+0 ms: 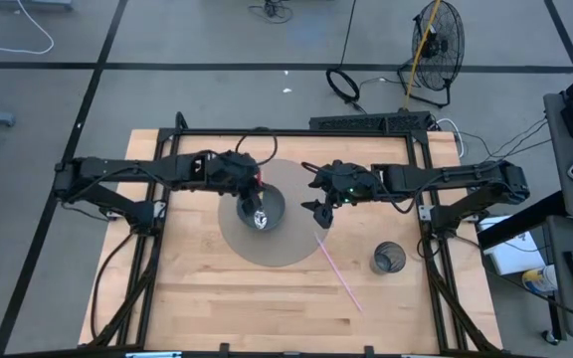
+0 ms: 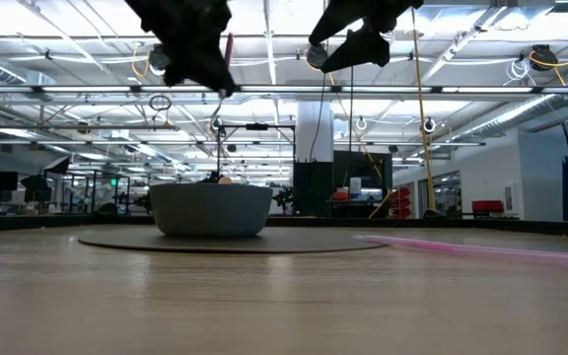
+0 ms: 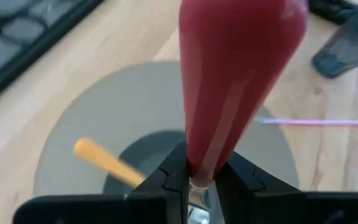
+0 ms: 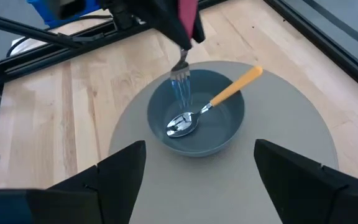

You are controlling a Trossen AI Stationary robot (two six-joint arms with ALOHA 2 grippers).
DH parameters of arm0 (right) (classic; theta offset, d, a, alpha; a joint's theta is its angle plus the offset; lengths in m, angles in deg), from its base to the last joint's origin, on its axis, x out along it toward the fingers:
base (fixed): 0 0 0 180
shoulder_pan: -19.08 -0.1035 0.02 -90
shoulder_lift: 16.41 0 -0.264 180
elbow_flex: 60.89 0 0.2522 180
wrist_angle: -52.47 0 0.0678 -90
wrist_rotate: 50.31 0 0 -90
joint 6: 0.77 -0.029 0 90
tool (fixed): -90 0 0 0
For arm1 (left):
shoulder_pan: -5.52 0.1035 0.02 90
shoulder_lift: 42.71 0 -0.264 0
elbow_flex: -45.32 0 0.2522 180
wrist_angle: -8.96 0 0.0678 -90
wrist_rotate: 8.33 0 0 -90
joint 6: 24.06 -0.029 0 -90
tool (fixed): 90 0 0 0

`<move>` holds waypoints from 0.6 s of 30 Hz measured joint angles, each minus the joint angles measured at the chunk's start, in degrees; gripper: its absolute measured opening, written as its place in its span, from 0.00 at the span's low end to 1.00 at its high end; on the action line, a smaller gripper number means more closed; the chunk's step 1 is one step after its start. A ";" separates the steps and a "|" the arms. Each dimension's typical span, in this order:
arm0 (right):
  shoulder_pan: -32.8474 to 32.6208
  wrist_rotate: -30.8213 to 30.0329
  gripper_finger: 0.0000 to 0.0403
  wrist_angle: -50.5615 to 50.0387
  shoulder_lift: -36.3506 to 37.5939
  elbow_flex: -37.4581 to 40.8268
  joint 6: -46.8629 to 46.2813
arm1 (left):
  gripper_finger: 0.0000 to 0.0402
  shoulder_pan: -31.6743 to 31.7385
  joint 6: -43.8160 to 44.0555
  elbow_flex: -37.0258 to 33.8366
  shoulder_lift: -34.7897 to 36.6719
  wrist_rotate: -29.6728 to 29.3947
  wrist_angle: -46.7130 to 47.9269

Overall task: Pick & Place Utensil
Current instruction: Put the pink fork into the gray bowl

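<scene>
High view: wooden surface (image 1: pixel 217 298), largest thing here, carrying a round grey mat (image 1: pixel 296 249). Blue-grey bowl (image 4: pixel 219 140) sits on the mat directly below the left jaws. Mesh cup (image 1: pixel 389 259) stands well off to the side of the right jaws, a thin pink straw (image 1: pixel 341 273) lying between it and the mat.

Left gripper (image 3: pixel 201 180): jaws pinched narrow on the red handle of a fork (image 4: pixel 180 78), tines hanging down well above the bowl, likely held upright so it drops in cleanly. A spoon with an orange handle (image 4: pixel 219 99) already lies in the bowl below the tines.

Right gripper (image 4: pixel 197 162): jaws spread wide, empty, hovering above the mat's edge beside the bowl.
</scene>
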 joint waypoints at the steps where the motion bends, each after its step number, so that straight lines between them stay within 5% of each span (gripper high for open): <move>1: 0.00 0.02 0.73 -0.01 0.00 0.00 0.00 | 0.14 0.87 1.10 0.00 0.02 0.53 1.24; 11: 0.00 0.02 0.73 -0.02 0.00 0.00 -1.58 | 0.13 7.84 4.57 -0.08 0.00 6.31 4.40; 18: 0.00 0.15 0.73 -0.02 0.00 0.00 -2.58 | 0.15 11.31 8.36 -7.76 -0.02 14.11 0.24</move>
